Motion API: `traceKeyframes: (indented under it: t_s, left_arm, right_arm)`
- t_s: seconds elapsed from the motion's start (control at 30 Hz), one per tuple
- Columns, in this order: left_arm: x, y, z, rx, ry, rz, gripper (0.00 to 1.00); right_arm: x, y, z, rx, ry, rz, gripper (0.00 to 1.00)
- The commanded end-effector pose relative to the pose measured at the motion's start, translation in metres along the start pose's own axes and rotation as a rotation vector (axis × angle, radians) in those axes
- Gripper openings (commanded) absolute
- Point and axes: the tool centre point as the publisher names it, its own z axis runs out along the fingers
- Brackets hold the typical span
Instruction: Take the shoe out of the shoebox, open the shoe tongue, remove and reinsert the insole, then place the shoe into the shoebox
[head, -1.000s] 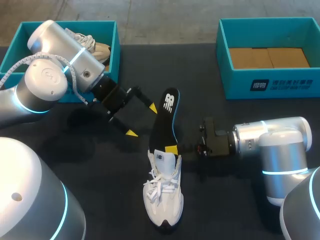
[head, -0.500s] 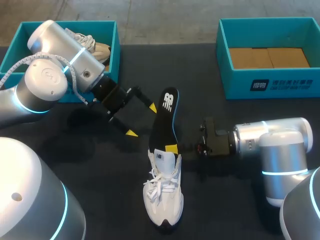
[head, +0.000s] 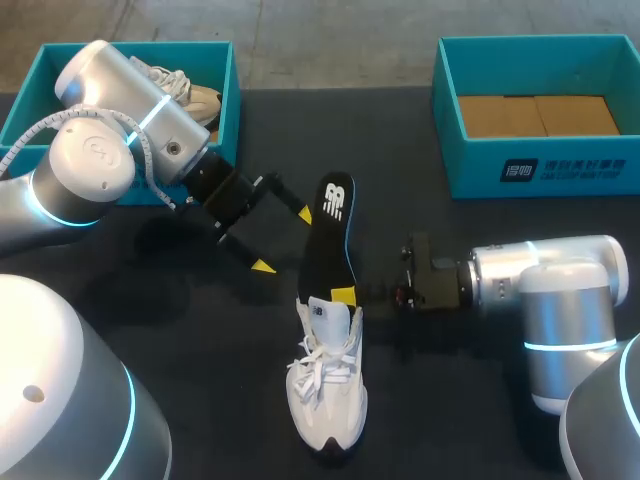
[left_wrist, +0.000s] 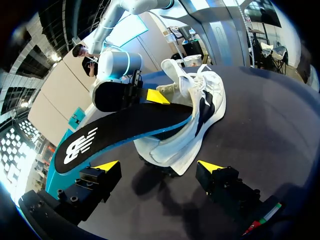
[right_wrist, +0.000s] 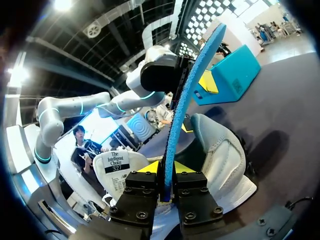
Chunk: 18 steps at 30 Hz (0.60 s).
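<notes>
Grip comes first: the right gripper (right_wrist: 167, 172) is closed on the thin edge of the black insole (head: 335, 228), both yellow tips pressing it from either side close to its toe end. That end sits at the mouth of the white shoe (head: 328, 390); whether it is inside I cannot tell. From there the insole slants up and away toward the far edge of the worktop (head: 440, 410).

The left gripper (head: 284, 240) is open and holds nothing. It hangs just beside the insole's raised heel half, apart from it.

The shoe lies on its sole near the middle of the near edge, toe toward that edge, laces tied, and neither arm holds it. A teal shoebox (head: 232, 100) with a second shoe (head: 180, 85) in it stands at the far left corner, another teal box (head: 540, 165) at the far right corner.

My worry is the narrow hold. Pinched only by its edge, the long, flexible insole could twist or slip out if it is pushed into the shoe. The unheld shoe would likely slide or tip under that push. The open left fingers are near enough to snag the insole if either arm swings.
</notes>
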Motion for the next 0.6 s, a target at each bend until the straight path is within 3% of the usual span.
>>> traceKeyframes:
  t_s: [0.03, 0.6]
  left_arm:
    - [-0.001, 0.001, 0.001, -0.001, 0.004, 0.0, 1.0]
    - [-0.001, 0.001, 0.001, -0.001, 0.004, 0.0, 1.0]
  right_arm:
    - [0.0, 0.0, 0.001, -0.002, -0.008, -0.002, 0.16]
    - [0.003, 0.01, -0.001, -0.024, -0.026, -0.039, 0.18]
